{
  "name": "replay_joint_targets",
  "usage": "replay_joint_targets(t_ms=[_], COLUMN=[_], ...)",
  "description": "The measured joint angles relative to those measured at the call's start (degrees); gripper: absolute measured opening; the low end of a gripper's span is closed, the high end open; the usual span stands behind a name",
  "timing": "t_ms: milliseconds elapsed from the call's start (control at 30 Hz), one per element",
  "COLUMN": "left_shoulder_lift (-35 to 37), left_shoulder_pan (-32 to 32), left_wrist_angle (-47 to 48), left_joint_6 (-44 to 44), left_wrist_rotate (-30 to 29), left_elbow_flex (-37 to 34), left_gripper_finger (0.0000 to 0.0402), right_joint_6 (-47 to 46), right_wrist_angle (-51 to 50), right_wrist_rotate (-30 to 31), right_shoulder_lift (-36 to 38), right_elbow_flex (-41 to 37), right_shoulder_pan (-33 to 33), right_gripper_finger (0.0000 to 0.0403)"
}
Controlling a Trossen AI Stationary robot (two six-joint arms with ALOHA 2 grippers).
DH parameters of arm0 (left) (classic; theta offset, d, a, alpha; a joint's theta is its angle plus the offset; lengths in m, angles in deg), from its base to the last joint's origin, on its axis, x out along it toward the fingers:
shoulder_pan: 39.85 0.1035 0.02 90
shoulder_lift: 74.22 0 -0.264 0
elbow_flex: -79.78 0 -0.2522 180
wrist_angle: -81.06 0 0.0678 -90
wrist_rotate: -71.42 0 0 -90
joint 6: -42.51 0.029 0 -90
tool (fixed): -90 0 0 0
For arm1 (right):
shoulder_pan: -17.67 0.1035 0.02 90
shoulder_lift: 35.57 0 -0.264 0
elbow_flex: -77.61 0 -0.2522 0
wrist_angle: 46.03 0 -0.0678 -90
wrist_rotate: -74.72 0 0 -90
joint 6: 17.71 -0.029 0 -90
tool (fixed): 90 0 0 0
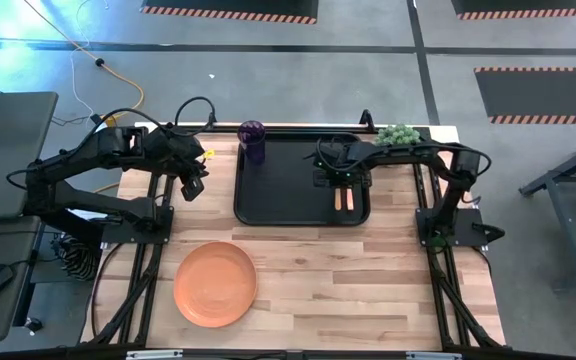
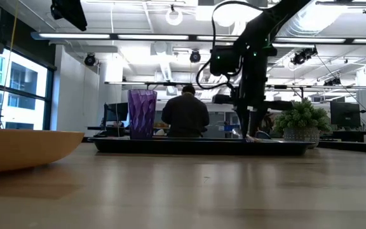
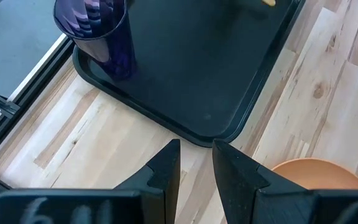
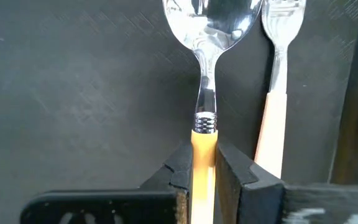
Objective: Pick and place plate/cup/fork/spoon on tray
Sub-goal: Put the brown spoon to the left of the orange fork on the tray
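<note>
Two dark jointed arms with looping black cables, each ending in a black two-fingered pincer (image 4: 205, 168).

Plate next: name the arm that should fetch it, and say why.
Left. The left hand is free, hovering beside the tray on the same side as the plate, which lies on the table. The right hand is shut on the spoon, over the tray beside the fork.

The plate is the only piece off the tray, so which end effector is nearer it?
Left. The left end effector hovers just beyond the plate; the right end effector is over the tray, holding the spoon.
</note>
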Motion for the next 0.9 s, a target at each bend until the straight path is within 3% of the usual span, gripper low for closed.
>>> replay_joint_targets(t_ms=[900], left_shoulder_lift=[0.00], left_shoulder_pan=[0.00], left_wrist_angle=[0.02], left_joint_6=[0.46], left_wrist_rotate=[-0.80], left_elbow_flex=[0.00], left_gripper_finger=[0.0085], right_joint_6=[2.42], right_wrist_angle=[0.24], right_wrist_rotate=[-0.96], right_shoulder_lift=[-1.09], right_elbow_flex=[0.00], right_shoulder_pan=[-1.29], right_gripper_finger=[0.0021])
